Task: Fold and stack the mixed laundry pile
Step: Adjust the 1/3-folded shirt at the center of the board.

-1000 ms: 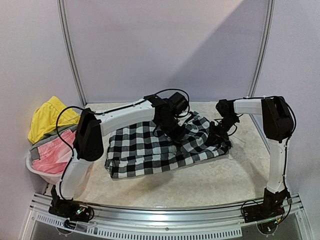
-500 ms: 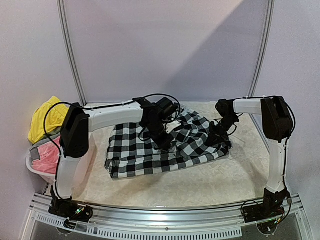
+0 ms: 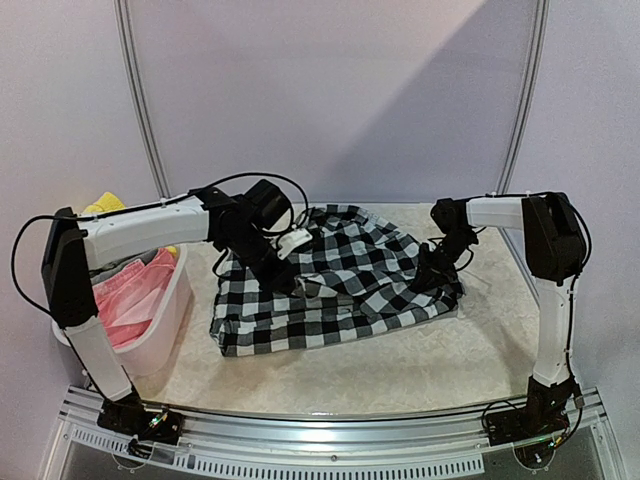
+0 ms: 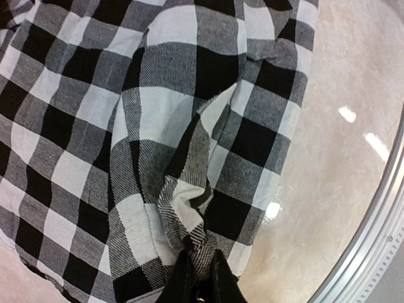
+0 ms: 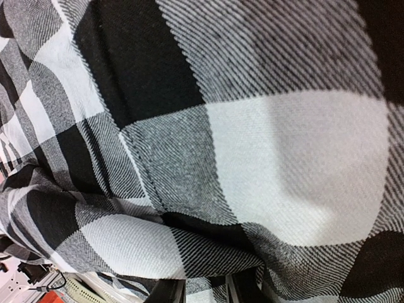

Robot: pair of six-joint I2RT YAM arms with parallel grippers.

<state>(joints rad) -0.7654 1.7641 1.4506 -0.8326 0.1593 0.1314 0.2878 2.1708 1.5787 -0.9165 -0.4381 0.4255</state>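
The black-and-white checked shirt (image 3: 340,285) lies spread on the table's middle. My left gripper (image 3: 283,278) is shut on a bunched fold of it near its left part; the left wrist view shows the cloth (image 4: 183,189) pinched between the black fingers (image 4: 183,281). My right gripper (image 3: 437,268) is down on the shirt's right edge, partly open on the checked cloth (image 5: 208,164) that fills its view. Pink (image 3: 135,300) and yellow (image 3: 100,205) garments lie in the white basket (image 3: 165,330) at the left. The grey one is hidden.
A white bracket shows on my left gripper near the wrist. Beige tabletop (image 3: 400,370) lies in front of the shirt. A metal rail (image 3: 330,455) runs along the near edge, and upright frame posts (image 3: 140,100) stand at the back.
My left arm has swung left, dragging the held fold of the shirt from the middle toward the shirt's left side. The right arm has not moved.
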